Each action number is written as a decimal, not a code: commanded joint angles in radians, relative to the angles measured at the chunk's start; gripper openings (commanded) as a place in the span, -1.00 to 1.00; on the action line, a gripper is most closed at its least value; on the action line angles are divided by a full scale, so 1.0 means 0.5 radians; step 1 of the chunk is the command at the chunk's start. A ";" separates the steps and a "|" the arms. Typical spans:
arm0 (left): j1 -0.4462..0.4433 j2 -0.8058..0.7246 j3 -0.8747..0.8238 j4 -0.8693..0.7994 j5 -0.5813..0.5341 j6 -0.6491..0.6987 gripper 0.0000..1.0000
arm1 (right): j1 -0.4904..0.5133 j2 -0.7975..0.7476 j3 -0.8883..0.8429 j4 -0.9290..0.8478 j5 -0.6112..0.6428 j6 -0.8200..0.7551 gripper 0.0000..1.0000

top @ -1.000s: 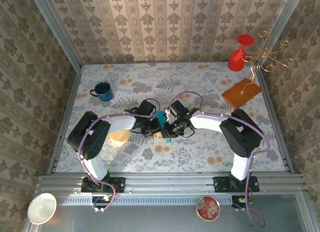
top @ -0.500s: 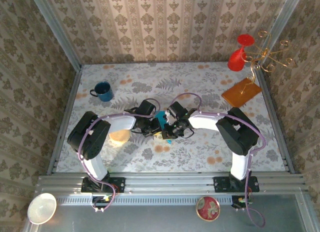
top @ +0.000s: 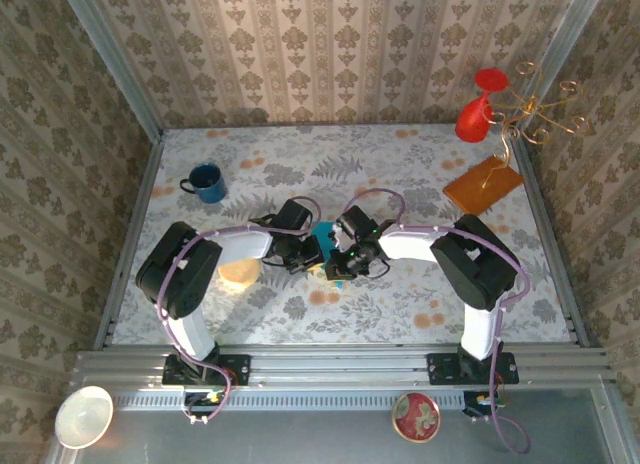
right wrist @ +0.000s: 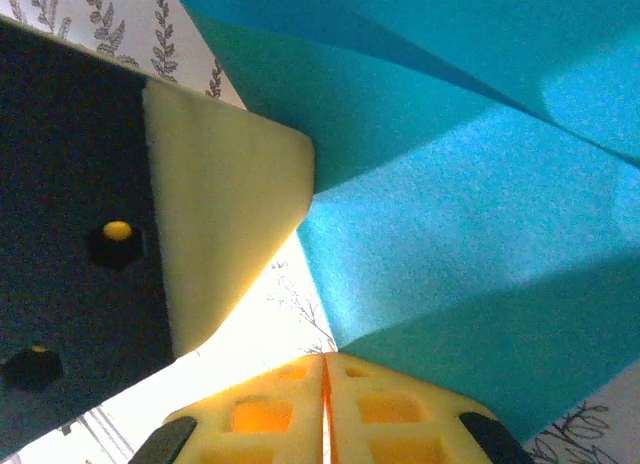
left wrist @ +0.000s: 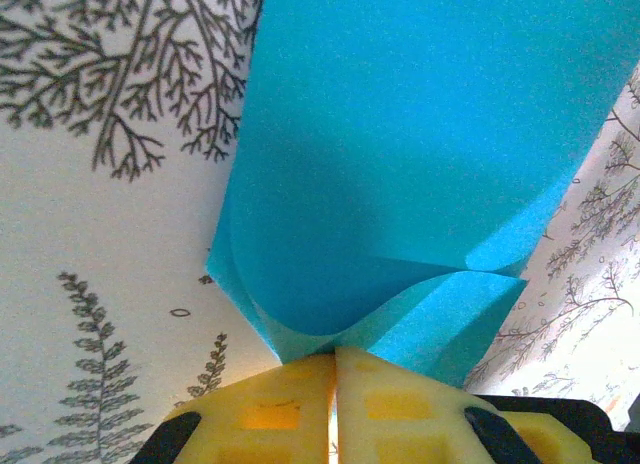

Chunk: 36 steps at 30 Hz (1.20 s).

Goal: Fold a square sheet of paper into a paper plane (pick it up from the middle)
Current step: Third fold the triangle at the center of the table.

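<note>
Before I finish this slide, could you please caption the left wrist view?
Left gripper shut on the curled teal-blue square sheet of paper over the fern-printed table.

Both arms bent inward, wrists low and facing each other; left end effector [top: 314,252] pads pressed together, right end effector [top: 339,263] likewise closed, tips close beside each other

Teal-blue square sheet of paper [left wrist: 400,154], bent double, edges curled

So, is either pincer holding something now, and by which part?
Both hold the teal-blue paper: the left pincer pinches its curled edge, the right pincer a folded corner.
</note>
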 commanded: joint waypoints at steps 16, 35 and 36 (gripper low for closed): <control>0.015 0.140 -0.048 -0.186 -0.135 0.035 -0.81 | -0.011 -0.414 -0.522 -0.066 -0.157 0.006 -0.74; 0.001 0.095 0.002 -0.178 -0.098 0.025 -0.81 | -0.008 -0.188 -0.054 -0.022 0.100 0.032 -0.82; 0.001 0.090 0.008 -0.177 -0.097 0.025 -0.81 | -0.008 -0.166 -0.046 -0.033 0.103 0.028 -0.83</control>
